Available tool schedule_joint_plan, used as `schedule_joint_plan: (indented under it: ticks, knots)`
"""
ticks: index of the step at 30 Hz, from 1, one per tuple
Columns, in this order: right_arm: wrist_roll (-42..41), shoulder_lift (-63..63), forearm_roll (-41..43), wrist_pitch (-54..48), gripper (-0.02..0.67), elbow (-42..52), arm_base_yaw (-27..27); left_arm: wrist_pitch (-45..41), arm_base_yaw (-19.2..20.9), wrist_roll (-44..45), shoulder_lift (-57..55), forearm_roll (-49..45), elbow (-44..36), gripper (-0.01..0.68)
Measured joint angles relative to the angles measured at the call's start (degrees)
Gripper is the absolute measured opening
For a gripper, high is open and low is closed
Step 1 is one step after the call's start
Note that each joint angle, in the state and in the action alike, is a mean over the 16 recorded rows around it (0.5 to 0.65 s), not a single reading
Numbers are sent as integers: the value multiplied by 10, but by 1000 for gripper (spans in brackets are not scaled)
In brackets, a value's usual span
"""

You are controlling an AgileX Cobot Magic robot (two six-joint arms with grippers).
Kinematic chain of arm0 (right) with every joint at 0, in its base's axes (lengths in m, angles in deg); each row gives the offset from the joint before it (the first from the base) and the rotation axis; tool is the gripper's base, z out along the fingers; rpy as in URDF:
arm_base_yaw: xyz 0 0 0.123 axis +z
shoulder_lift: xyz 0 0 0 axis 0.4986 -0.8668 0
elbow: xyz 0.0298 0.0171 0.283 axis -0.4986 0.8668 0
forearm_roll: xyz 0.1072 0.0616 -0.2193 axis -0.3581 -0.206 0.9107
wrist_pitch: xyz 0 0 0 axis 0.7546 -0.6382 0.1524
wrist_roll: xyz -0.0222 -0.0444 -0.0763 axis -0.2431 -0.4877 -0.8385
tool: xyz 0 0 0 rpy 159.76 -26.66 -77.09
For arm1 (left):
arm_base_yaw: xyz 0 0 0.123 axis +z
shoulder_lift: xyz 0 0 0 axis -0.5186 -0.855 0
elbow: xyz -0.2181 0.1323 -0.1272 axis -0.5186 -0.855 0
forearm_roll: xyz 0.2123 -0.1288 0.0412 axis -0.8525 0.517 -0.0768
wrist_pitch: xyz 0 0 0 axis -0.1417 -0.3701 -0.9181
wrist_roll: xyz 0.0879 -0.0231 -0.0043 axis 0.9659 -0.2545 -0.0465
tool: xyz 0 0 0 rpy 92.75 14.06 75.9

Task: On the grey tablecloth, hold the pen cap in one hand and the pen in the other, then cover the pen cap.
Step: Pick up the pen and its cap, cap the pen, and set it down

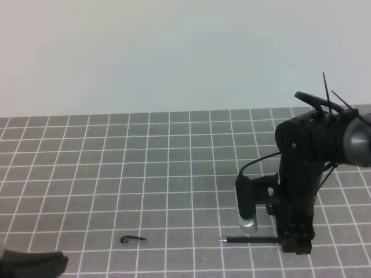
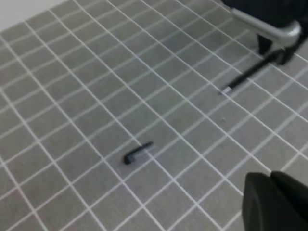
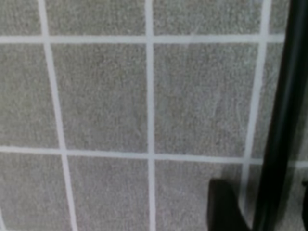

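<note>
The grey tablecloth (image 1: pixel 174 174) covers the table. On it the pen cap (image 1: pixel 133 238) (image 2: pixel 137 153) lies alone, front left of centre. The pen (image 1: pixel 249 238) (image 2: pixel 245 76) lies flat to its right, silvery tip pointing left. My right gripper (image 1: pixel 295 242) points straight down over the pen's right end. In the right wrist view the pen (image 3: pixel 281 120) runs between the open fingers, with a gap to the left finger (image 3: pixel 221 207). My left gripper (image 1: pixel 29 263) (image 2: pixel 274 199) is shut and empty at the front left corner, well short of the cap.
The right arm's silver-tipped camera housing (image 1: pixel 248 223) hangs just above the pen's middle. A pale wall (image 1: pixel 174 52) rises behind the cloth's far edge.
</note>
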Motion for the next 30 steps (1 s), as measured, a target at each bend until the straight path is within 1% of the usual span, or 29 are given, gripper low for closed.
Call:
schedule_joint_plan:
  ticks: [3,14,18,24,30]
  knots:
    - [1,-4,1,1,324,0,0,-6,0,0,0,0,0,0]
    - [0,-9,3,-11,134,-3,0,-14,0,3,0,1,0,0]
    - [-1,-8,5,-22,84,-5,0,-11,0,2,0,0,1,0]
    - [-2,-5,-4,-56,68,-25,0,-9,0,-21,-14,-19,23,0]
    - [1,-1,-37,-102,68,-74,0,-31,0,-73,-68,-58,87,0]
